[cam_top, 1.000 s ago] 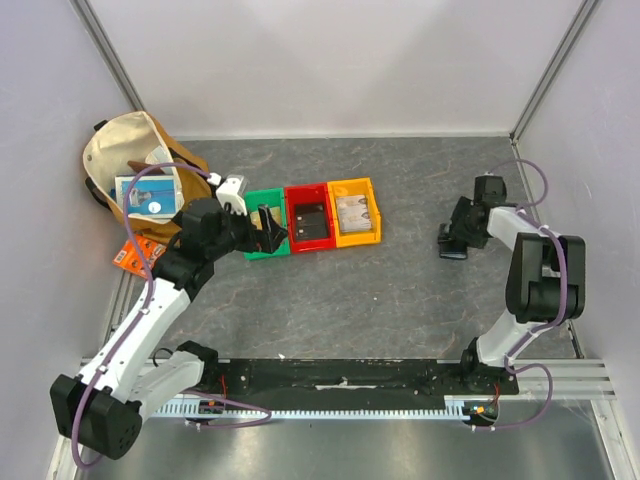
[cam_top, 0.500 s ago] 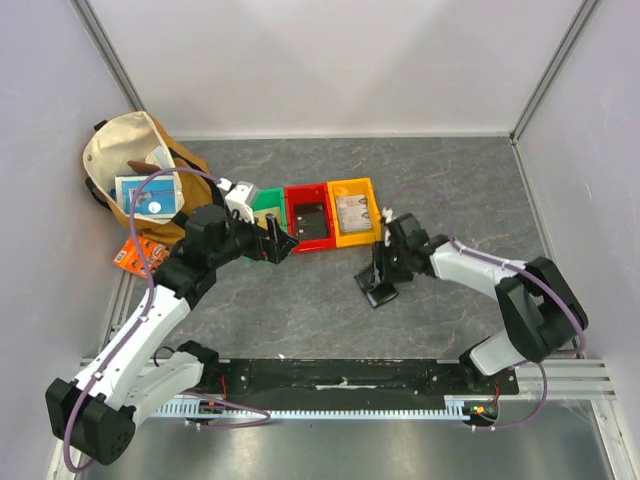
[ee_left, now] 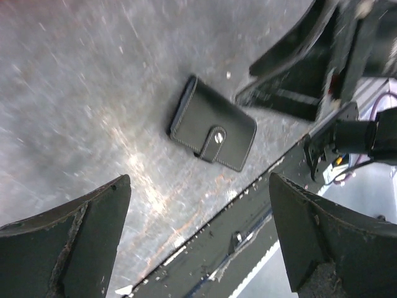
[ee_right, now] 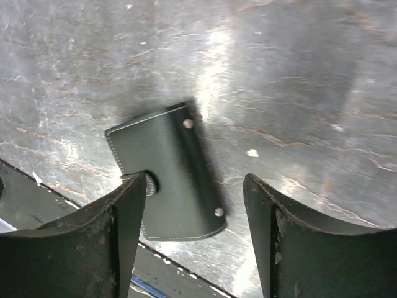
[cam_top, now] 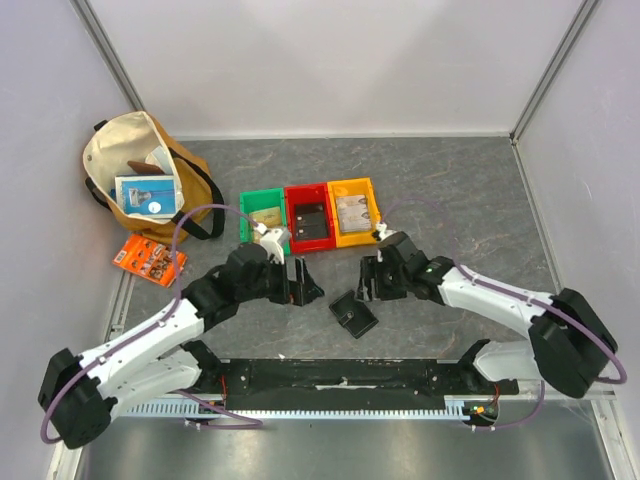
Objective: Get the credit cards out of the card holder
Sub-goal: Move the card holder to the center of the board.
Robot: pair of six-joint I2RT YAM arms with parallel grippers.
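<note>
Card holder [cam_top: 353, 314] lies closed, contents hidden, near the open, empty left tool [cam_top: 303, 283] and open, empty right tool [cam_top: 367, 282].

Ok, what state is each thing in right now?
Small black bifold card holder: closed, lying flat on the table, not held.
Left tool: open, empty.
Right tool: open, empty.
Tan canvas bag: open, items inside.
Red plastic bin: holds a black flat item.
</note>
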